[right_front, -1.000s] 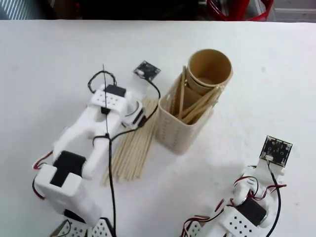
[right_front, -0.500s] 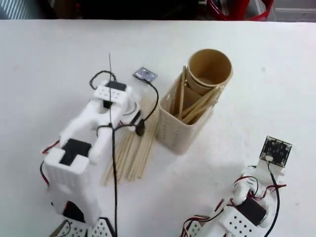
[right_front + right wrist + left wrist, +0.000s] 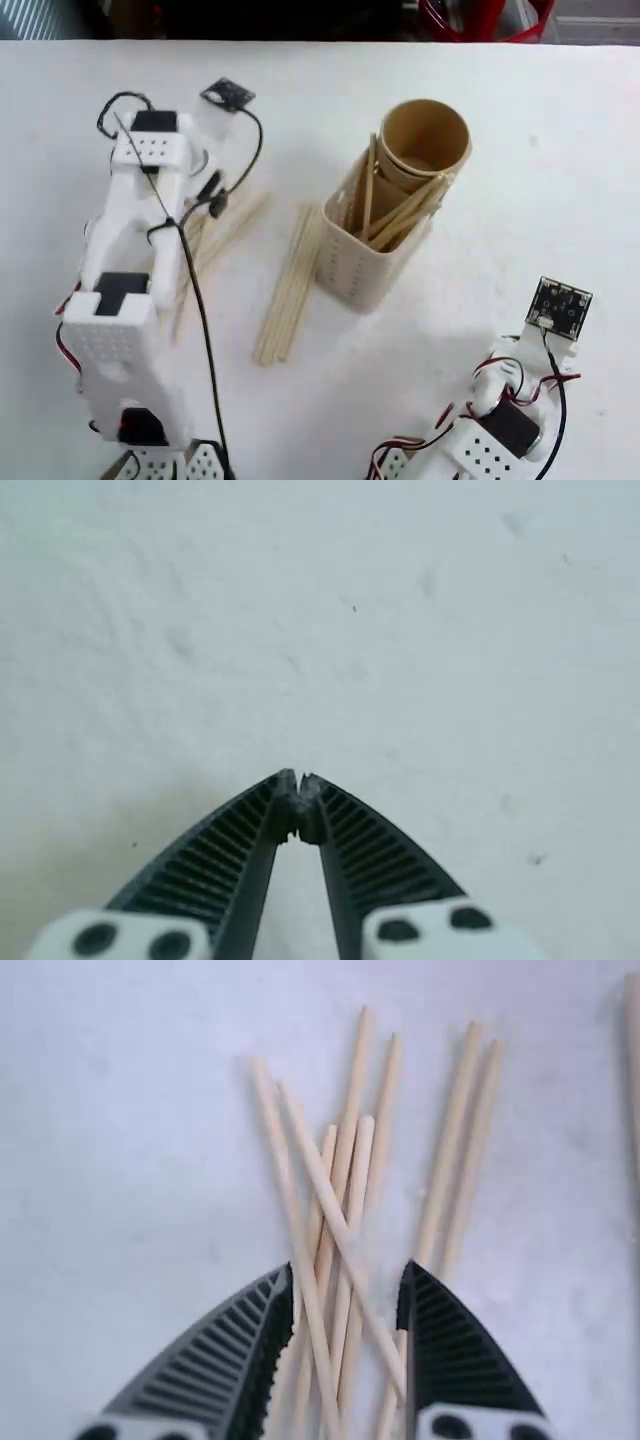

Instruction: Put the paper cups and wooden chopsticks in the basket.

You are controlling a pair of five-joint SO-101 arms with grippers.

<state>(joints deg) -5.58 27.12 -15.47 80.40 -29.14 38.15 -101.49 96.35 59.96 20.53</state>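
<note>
1. Table point(image 3: 560, 130): wide bare room along the far edge and the right side.
2. Basket point(image 3: 348, 268), mid-table, holds stacked paper cups point(image 3: 425, 130) and several leaning sticks point(image 3: 405, 212).
3. Left gripper point(image 3: 345, 1278), well left of the basket, is open over loose, crossed wooden chopsticks point(image 3: 340, 1210).
4. Right gripper point(image 3: 298, 805), over bare table at the near right, is clenched on nothing.
5. A bundle of chopsticks point(image 3: 290, 285) lies just beside the basket's left wall.

I see a white table point(image 3: 520, 150) | basket point(image 3: 365, 255) stands upright near its middle | bundle of chopsticks point(image 3: 290, 290) lies flat just beside the basket, on the robot's left of it | loose chopsticks point(image 3: 345, 1210) lie fanned and crossed, farther from the basket on that same side, apart from the bundle
</note>
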